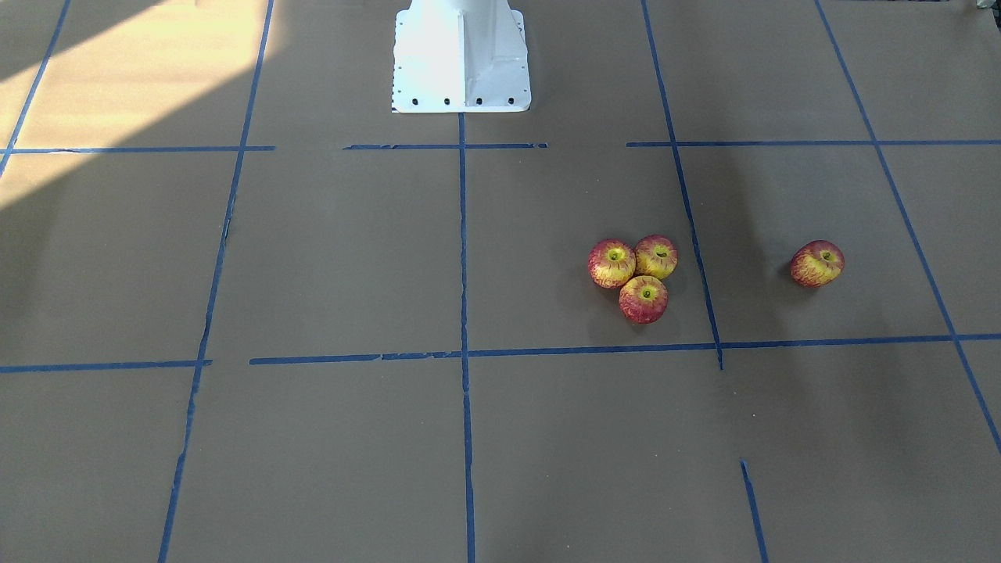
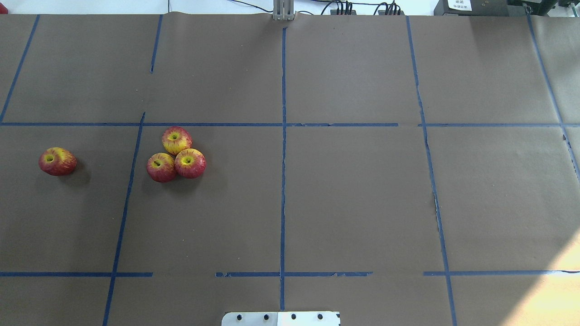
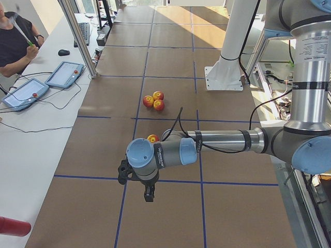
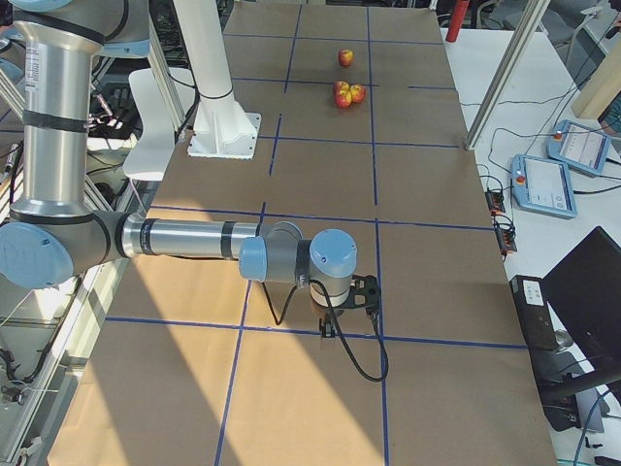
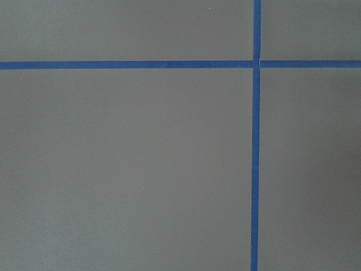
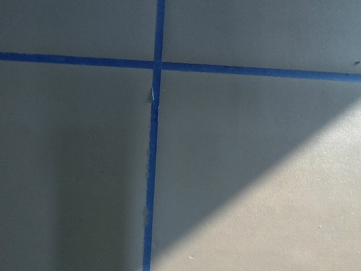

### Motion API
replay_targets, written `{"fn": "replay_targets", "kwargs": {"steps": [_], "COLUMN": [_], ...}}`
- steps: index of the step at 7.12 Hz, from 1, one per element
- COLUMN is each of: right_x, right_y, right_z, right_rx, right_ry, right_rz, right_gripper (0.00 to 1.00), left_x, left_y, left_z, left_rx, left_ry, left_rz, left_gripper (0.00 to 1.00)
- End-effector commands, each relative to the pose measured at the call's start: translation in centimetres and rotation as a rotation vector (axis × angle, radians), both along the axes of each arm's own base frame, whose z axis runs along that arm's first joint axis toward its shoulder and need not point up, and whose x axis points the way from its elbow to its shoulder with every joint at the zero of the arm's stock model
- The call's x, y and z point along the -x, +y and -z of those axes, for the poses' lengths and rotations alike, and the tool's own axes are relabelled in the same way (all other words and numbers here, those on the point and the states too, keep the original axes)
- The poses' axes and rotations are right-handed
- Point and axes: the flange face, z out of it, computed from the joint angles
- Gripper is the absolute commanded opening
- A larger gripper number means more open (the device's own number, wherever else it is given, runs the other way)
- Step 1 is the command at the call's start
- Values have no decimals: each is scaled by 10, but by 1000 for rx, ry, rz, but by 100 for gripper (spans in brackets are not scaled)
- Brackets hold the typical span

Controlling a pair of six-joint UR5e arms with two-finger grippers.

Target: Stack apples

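Observation:
Three apples touch in a cluster on the brown paper: one (image 2: 176, 140), one (image 2: 161, 167) and one (image 2: 190, 163); they also show in the front view (image 1: 644, 299). A fourth apple (image 2: 57, 161) lies alone further to the robot's left, and shows in the front view too (image 1: 817, 263). All stand stem dimple up. My left gripper (image 3: 148, 195) shows only in the left side view, hanging above the table short of the lone apple (image 3: 152, 138). My right gripper (image 4: 328, 330) shows only in the right side view, far from the apples (image 4: 347, 93). Both are open.
Blue tape lines (image 2: 283, 181) split the brown paper into squares. The white robot base (image 1: 461, 59) stands at the table's edge. Both wrist views show only paper and tape. An operator (image 3: 15, 46) and tablets (image 3: 64, 74) are at a side bench.

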Motion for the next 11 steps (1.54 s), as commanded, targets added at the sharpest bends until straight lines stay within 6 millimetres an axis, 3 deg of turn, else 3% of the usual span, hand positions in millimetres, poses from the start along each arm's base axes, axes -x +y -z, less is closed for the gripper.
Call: {"fn": "replay_targets", "kwargs": {"steps": [1,5,7,8,9,11], "right_x": [0,0,0,0,0,0], "right_y": [0,0,0,0,0,0], "right_z": [0,0,0,0,0,0], "right_rx": [0,0,0,0,0,-2], "right_ry": [0,0,0,0,0,0], "right_rz": [0,0,0,0,0,0], "right_gripper": [100,100,100,100,100,100], "left_x": [0,-7,-14,-20,-40,-97], "left_y": [-3,-8,6,2,-8,-21], "left_z": [3,10,6,13,24,46], "left_rx": [-2,-38,-46,-64,-167,-163], "left_ry": [-1,-11,103,161,167,166], "left_rz": [4,-20,3,5,-42,-47], "left_gripper": [100,100,100,100,100,100]}}
